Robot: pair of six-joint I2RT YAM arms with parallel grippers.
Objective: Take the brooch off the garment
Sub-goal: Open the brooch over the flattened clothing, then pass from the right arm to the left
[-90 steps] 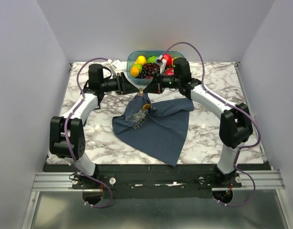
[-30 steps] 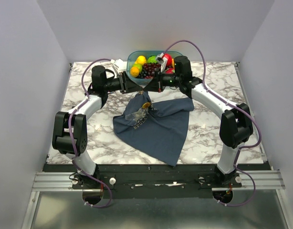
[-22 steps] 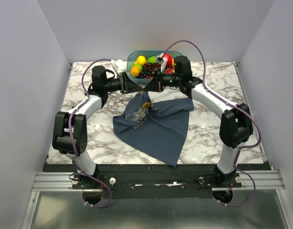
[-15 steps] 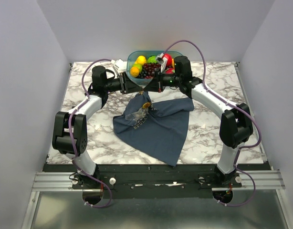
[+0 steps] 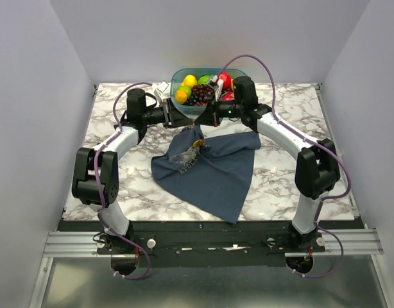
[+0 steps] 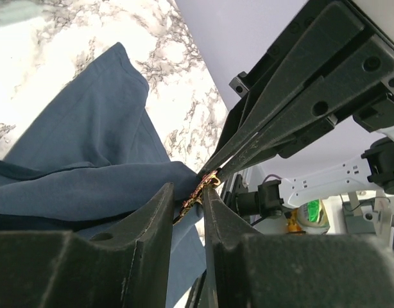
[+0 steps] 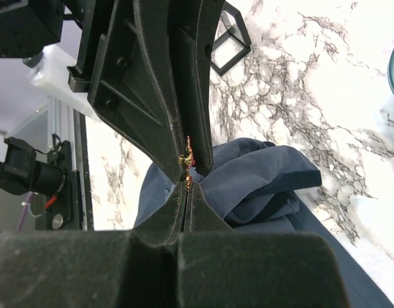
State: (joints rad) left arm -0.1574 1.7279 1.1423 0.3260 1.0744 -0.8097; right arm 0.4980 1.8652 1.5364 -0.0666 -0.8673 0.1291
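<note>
The dark blue garment [image 5: 216, 173] lies crumpled mid-table, one fold drawn up to where both grippers meet. The tiny gold brooch [image 6: 198, 191] sits at that peak and also shows in the right wrist view [image 7: 189, 154]. My left gripper [image 5: 190, 120] is closed to a narrow gap around the brooch and a bit of cloth [image 6: 187, 192]. My right gripper [image 5: 201, 120] comes from the opposite side. Its tips [image 7: 187, 187] are pressed shut on the brooch's lower end. The garment [image 7: 280, 186] hangs below both grippers. A small orange-gold spot [image 5: 196, 143] shows on the cloth lower down.
A teal bowl [image 5: 176, 78] of mixed fruit stands just behind the grippers at the table's back. A small white part of the left arm shows left of the bowl. A black open frame [image 7: 229, 45] stands on the marble beyond the left gripper.
The left arm has shifted slightly back and right, bringing its gripper closer to the right one. The cloth peak and brooch stay held between the two tips. The right arm has hardly moved.
</note>
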